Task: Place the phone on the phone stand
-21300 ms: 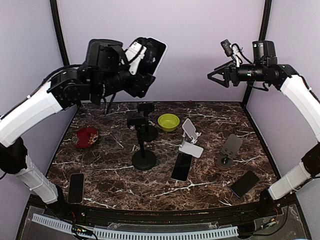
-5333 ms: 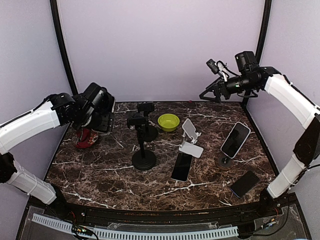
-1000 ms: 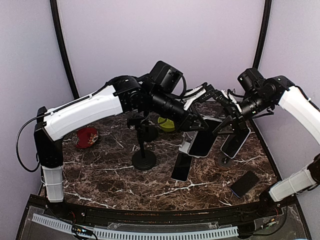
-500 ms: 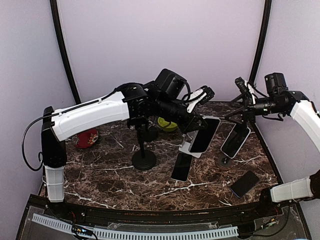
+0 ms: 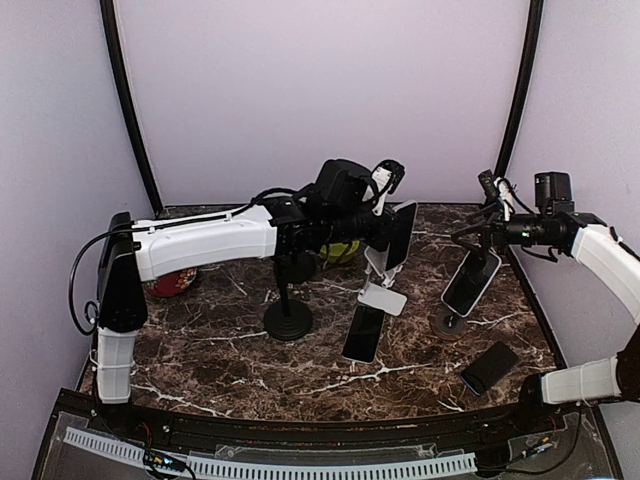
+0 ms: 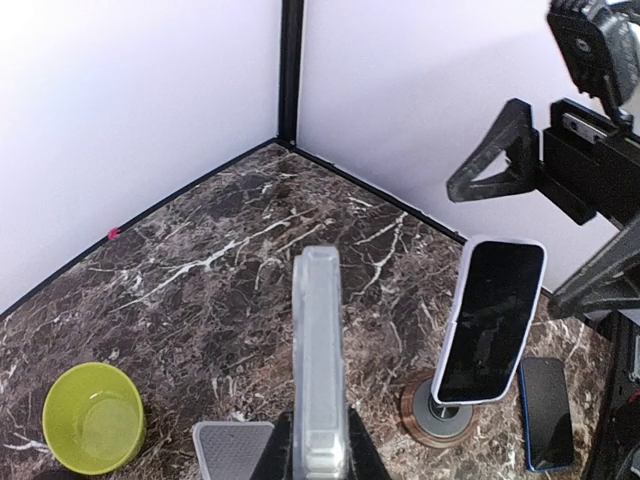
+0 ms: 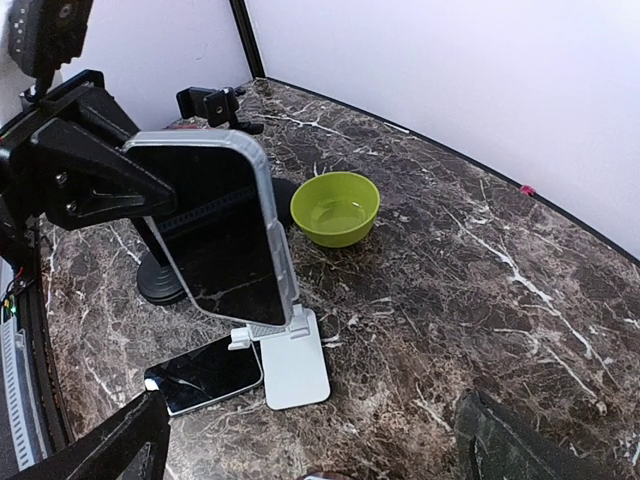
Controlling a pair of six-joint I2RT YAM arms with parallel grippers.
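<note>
Top external view: left hand [image 5: 387, 232], closed on a phone in a clear case [image 5: 401, 235], which is carried upright and slightly tilted in the air over the white folding stand [image 5: 381, 290] at mid-counter. The left wrist view shows this phone edge-on between the fingers. The right wrist view puts its lower edge just above the stand's front lip, contact not discernible. Right hand [image 5: 478, 212]: jaws spread wide, holding nothing, raised near a second phone [image 5: 471, 283] that leans on a round-based stand [image 5: 446, 322]. Flat on the dark marble counter [image 5: 200, 350]: a dark phone [image 5: 363, 333] just beside the white stand's foot, and a blue-edged phone [image 5: 488, 367] toward the right front. Also present: black tripod stand [image 5: 288, 318], green bowl [image 7: 336, 208] behind the white stand, red bowl [image 5: 168, 283] at the left edge.
</note>
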